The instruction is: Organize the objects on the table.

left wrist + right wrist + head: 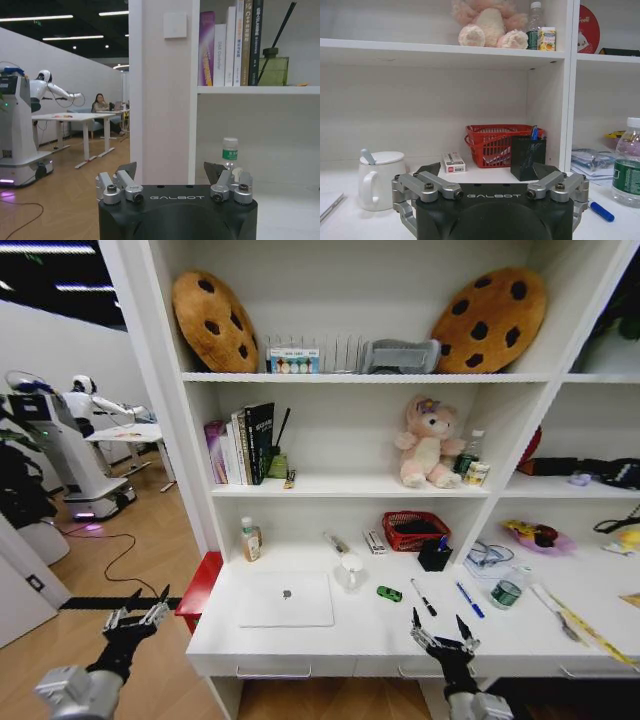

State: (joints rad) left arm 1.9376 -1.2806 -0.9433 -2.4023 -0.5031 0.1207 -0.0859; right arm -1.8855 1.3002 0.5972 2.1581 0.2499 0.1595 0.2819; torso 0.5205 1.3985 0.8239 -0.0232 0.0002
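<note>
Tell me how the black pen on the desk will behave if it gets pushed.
The black pen looks slim and round, so it would probably roll. It lies flat on the smooth white desk, so it may slide easily. Likely light and stiff.

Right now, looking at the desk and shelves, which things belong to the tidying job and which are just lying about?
For the job: laptop, black pen, blue pen, green toy car, pen cup, all on the desk.

Just there: plush bear, cookie cushions, books, red basket, mug.

Left pincer and right pincer hover open, holding nothing.
</note>
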